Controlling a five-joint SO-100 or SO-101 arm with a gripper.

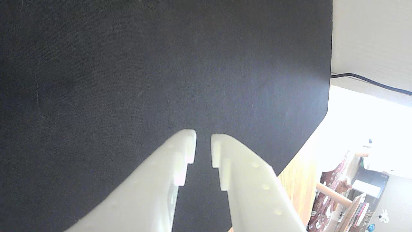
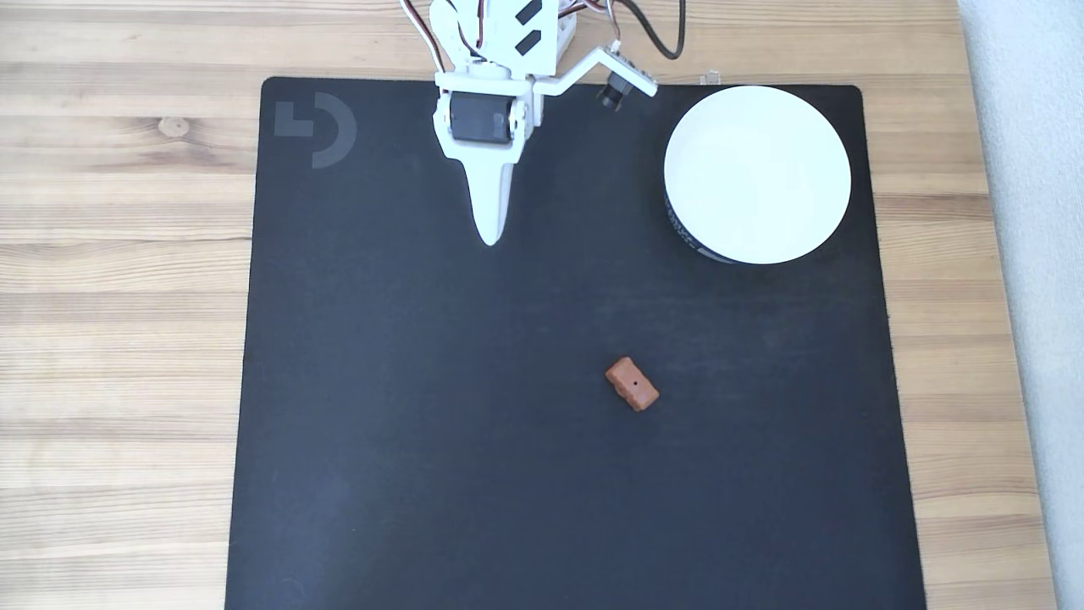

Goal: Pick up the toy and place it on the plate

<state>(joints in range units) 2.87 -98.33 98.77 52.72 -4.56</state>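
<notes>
In the fixed view the toy (image 2: 633,384), a small reddish-brown block with a dark dot on top, lies on the black mat right of centre. The plate (image 2: 756,174), round and white with a dark outer band, stands at the mat's upper right corner. My white gripper (image 2: 489,237) points down the picture from the top centre, well up and left of the toy and left of the plate. In the wrist view my gripper (image 1: 203,137) hangs over bare mat, its fingers nearly together with only a thin slit and nothing between them.
The black mat (image 2: 423,440) covers most of a wooden table (image 2: 118,296). A white strip (image 2: 1033,254) runs along the right side. In the wrist view a dark cable (image 1: 370,80) crosses beyond the mat's edge, and room clutter (image 1: 347,193) sits at lower right.
</notes>
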